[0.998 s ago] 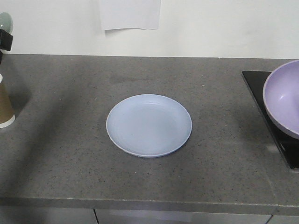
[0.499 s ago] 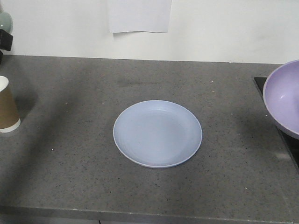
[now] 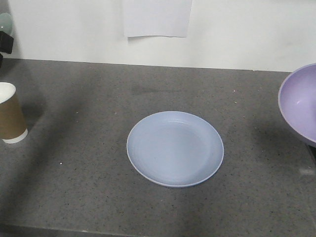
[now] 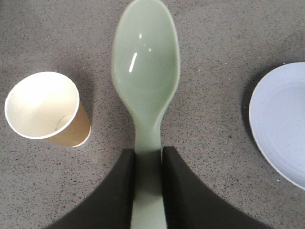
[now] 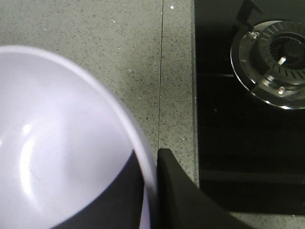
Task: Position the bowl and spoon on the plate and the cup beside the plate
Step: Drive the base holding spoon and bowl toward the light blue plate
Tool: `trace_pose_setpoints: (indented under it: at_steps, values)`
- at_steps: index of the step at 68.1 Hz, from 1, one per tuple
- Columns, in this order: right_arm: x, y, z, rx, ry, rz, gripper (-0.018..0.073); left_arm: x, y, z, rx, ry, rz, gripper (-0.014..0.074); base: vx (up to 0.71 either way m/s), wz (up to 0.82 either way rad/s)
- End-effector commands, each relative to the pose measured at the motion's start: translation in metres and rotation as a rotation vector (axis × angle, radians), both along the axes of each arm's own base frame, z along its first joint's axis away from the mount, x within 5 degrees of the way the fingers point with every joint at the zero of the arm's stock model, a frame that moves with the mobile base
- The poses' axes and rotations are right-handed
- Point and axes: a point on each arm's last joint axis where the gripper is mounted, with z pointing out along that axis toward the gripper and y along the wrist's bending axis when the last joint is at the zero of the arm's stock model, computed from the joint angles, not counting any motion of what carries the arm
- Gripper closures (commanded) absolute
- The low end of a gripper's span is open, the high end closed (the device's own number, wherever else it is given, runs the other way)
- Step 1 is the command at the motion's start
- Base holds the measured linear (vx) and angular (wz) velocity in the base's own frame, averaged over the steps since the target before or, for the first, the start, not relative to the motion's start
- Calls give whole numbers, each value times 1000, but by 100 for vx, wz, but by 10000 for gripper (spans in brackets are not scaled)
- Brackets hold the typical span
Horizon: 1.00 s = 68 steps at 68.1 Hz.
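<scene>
The pale blue plate (image 3: 175, 148) lies flat and bare in the middle of the grey counter. The brown paper cup (image 3: 11, 121) stands upright to its left, apart from it. My left gripper (image 4: 147, 155) is shut on the handle of the mint-green spoon (image 4: 145, 71), held above the counter between the cup (image 4: 45, 107) and the plate (image 4: 281, 124). My right gripper (image 5: 150, 160) is shut on the rim of the lavender bowl (image 5: 57, 143), one finger inside and one outside. The bowl (image 3: 301, 103) hangs tilted at the right edge, off the plate.
A black cooktop (image 5: 248, 143) with a gas burner (image 5: 279, 52) lies just right of the bowl. A white wall with a paper sheet (image 3: 157, 17) backs the counter (image 3: 89, 187).
In the front view the plate, cup and paper have slid right and down, and the cooktop has nearly left the frame. Both grippers keep their holds.
</scene>
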Motion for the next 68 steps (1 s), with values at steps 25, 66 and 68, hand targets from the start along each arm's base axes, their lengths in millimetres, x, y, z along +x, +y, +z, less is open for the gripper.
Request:
trace_pose_setpoints:
  at_steps: [25,66,68]
  values:
    - [-1,-1,13,-18,-91,1,566,-8,1,15,-19,-71,3,603,6,3]
    - [-1,-1,13,-18,-91,1,566,-8,1,15,-19,-71,3,603,5,-9]
    - [-1,-1,13,-18,-91,1,566,-8,1,15,-19,-71,3,603,4,-14]
